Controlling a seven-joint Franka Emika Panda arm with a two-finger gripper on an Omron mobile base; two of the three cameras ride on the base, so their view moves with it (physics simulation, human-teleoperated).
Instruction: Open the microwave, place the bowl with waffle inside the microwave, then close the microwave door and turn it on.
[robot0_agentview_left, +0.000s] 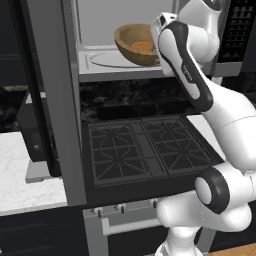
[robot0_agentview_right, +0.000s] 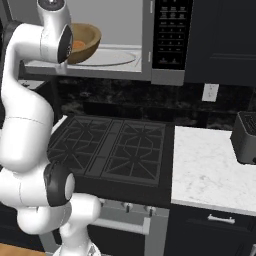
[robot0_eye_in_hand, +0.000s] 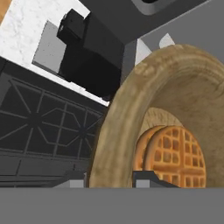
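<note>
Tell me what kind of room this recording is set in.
A rendered home kitchen, it seems: a gas stove with black grates, the microwave mounted above it with the microwave door open, and a white marble counter. The gripper holds the bowl in front of the microwave.

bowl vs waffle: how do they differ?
The bowl is light-brown, smooth wood; the waffle is orange-brown with a grid texture. The bowl is much larger and holds the waffle inside it. Both are round and sit tilted at the open microwave.
</note>
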